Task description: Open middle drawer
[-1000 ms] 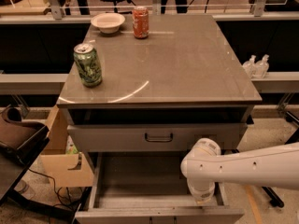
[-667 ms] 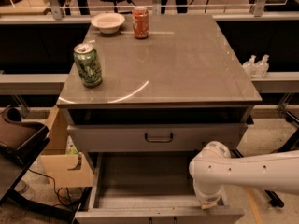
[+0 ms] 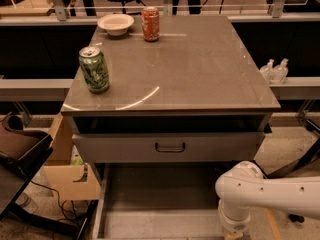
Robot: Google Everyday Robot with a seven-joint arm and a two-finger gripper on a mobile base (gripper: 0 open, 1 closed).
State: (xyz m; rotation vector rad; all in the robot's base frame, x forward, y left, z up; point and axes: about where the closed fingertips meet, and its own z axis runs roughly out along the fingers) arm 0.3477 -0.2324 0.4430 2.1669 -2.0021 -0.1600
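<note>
The middle drawer [image 3: 160, 199], directly under the top drawer [image 3: 125, 148], stands pulled out toward me. Its shallow grey inside is bare. Its front and handle are cut off by the bottom edge of the view. The top drawer is shut and shows its small dark loop handle [image 3: 170, 147]. My white arm [image 3: 270, 191] reaches in from the right. My gripper [image 3: 235, 233] hangs at the drawer's front right corner, mostly cut off by the bottom edge. The lowest drawer is hidden.
On the cabinet top [image 3: 200, 69] stand a green can [image 3: 94, 69] at the front left, an orange can [image 3: 150, 24] and a white bowl [image 3: 115, 24] at the back. A cardboard box [image 3: 70, 171] and a dark chair [image 3: 20, 149] are on the left. Two bottles [image 3: 274, 70] stand on the right ledge.
My arm has moved to the right and lower, toward the bottom edge of the view. The drawer stays pulled out.
</note>
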